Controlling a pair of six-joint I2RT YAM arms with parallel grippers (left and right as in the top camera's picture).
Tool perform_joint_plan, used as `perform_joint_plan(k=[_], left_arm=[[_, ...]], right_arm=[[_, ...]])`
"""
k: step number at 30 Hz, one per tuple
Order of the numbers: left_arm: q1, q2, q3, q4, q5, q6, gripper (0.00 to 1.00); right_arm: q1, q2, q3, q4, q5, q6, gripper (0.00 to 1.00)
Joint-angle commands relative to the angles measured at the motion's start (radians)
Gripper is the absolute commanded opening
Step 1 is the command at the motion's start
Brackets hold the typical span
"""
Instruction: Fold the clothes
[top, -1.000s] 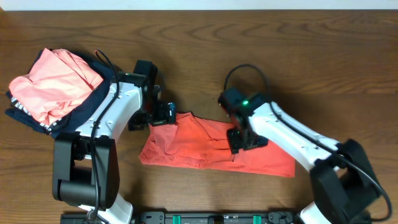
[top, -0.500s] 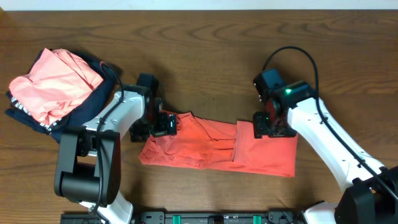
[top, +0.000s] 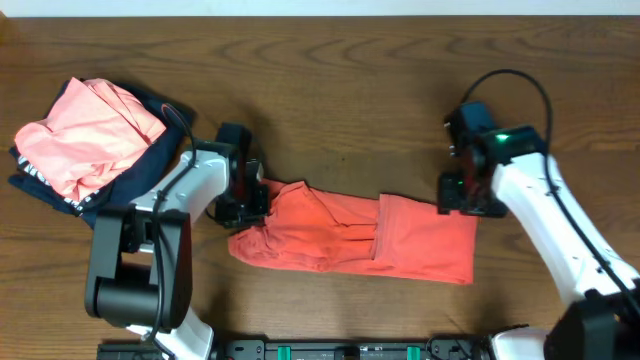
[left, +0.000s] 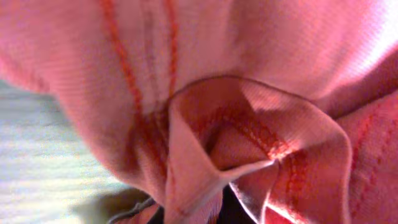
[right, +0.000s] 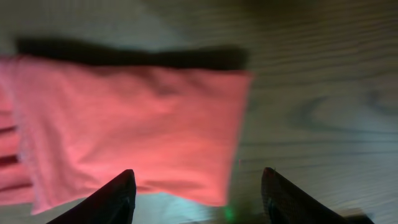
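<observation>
Overhead: the shirt (top: 350, 237) is lying folded into a long coral band on the table (top: 330, 80), between the two arms. Its left end is being clenched by the left gripper (top: 250, 197); in the left wrist view, the frame is being filled by bunched cloth with red stitching. The right gripper (top: 462, 195) is being held spread and empty at the shirt's upper right corner, fingers (right: 118, 196) wide apart. A pile (top: 80, 140) of pink and navy garments is sitting far left.

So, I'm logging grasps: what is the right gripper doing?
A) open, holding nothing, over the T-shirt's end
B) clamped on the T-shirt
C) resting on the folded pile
A: the right gripper is spread open and empty above the end of the coral-red T-shirt.
</observation>
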Motion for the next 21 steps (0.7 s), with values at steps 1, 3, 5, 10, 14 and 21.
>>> perform_joint_plan(k=[1, 3, 5, 10, 14, 21], left_arm=[[0.077, 0.013, 0.142, -0.07, -0.074, 0.024, 0.06], [0.118, 0.013, 0.224, -0.132, -0.074, 0.023, 0.06], [0.156, 0.012, 0.311, -0.206, -0.073, 0.016, 0.06], [0.15, -0.011, 0.439, -0.377, 0.0, 0.013, 0.06], [0.042, -0.055, 0.44, -0.428, 0.137, 0.01, 0.06], [-0.312, -0.071, 0.44, -0.354, 0.156, -0.109, 0.06]], right_arm=[[-0.083, -0.066, 0.016, -0.004, 0.032, -0.081, 0.63], [-0.135, -0.088, 0.016, -0.008, 0.032, -0.109, 0.64], [-0.19, -0.105, 0.016, -0.015, 0.032, -0.132, 0.67], [-0.3, -0.114, 0.016, -0.019, 0.031, -0.176, 0.68], [-0.331, -0.114, 0.016, -0.018, 0.01, -0.18, 0.68], [-0.332, -0.114, 0.016, -0.019, 0.008, -0.183, 0.67]])
